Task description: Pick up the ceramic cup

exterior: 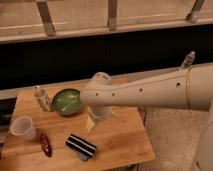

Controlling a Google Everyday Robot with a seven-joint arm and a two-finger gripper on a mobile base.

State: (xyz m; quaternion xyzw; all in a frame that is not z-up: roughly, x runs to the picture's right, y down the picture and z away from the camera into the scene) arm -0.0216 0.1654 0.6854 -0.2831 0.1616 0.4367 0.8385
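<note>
The ceramic cup [23,127] is small, plain white and round, and stands upright near the left edge of the wooden table [120,137]. My white arm reaches in from the right across the table's middle. My gripper [93,121] hangs below the wrist over the table's centre, well to the right of the cup and just right of the green bowl [66,101]. It holds nothing that I can see.
A slim whitish bottle [42,98] stands at the back left next to the bowl. A dark red oblong object [45,144] lies right of the cup. A black-and-white striped packet [81,146] lies near the front edge. A dark wall with railings runs behind.
</note>
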